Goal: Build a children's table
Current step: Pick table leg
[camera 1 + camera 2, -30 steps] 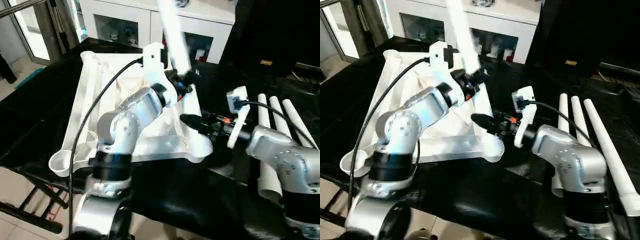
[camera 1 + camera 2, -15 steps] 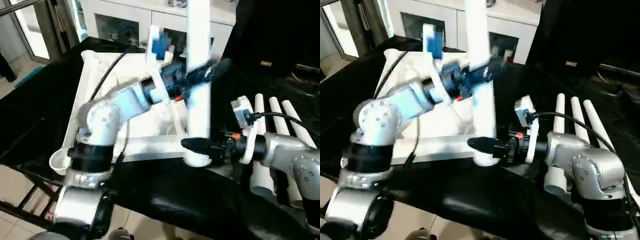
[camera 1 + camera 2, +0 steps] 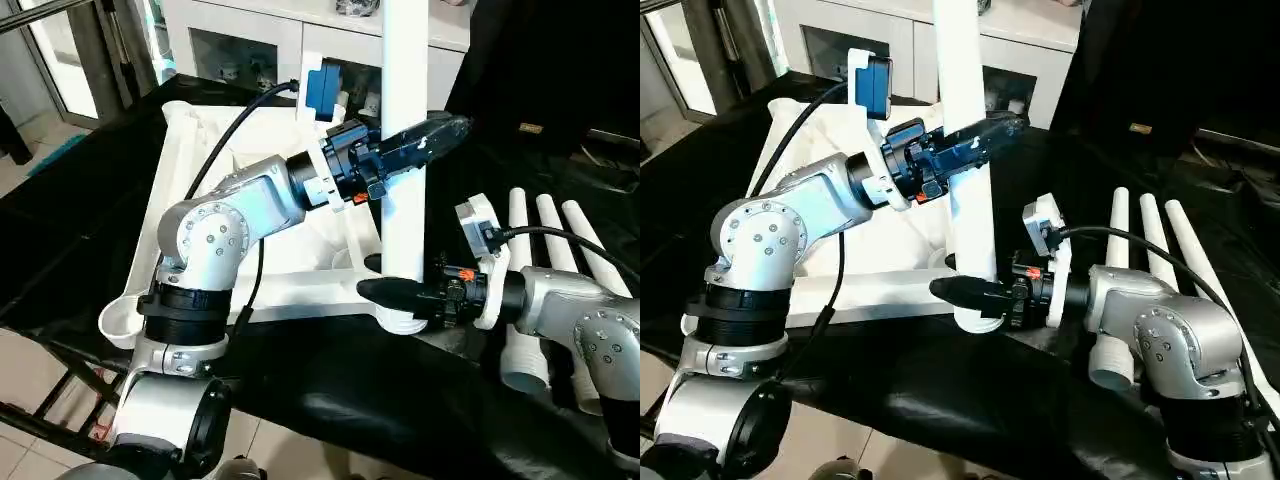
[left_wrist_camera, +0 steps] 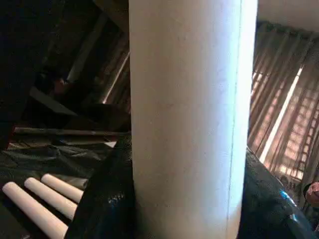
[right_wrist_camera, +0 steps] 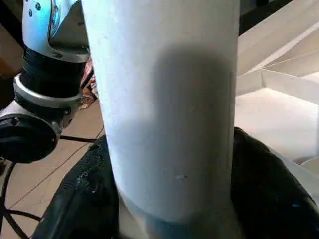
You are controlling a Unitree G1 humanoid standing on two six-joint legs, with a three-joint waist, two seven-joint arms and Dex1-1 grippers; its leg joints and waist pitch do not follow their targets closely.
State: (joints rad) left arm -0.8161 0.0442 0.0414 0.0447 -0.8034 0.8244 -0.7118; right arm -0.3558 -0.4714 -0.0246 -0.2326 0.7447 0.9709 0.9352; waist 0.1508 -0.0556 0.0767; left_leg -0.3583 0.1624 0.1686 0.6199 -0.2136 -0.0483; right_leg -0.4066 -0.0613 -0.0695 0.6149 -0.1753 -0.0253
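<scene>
The children's table top (image 3: 200, 170) lies upside down on the black bench, ribbed underside up. One white leg (image 3: 403, 200) stands upright with its lower end in the air above the near right corner socket (image 3: 400, 322). My left gripper (image 3: 448, 130) is shut on this leg about halfway up; its black fingers (image 4: 104, 199) hug the tube. Low down, just above the lower end, my right gripper (image 3: 385, 288) is closed around the same leg, and its fingers (image 5: 84, 194) press both sides. Three more legs (image 3: 1150, 250) lie side by side at the right.
A white glass-door cabinet (image 3: 250, 40) stands behind the bench. The near left corner socket (image 3: 122, 320) hangs over the bench's front edge. A dark wall rises at the back right. Floor and a metal stand frame (image 3: 60, 400) show below left.
The leg swung from a tilt over the table top to upright above the near right corner socket. My left arm stretched rightwards with it. The right gripper took hold at the leg's base.
</scene>
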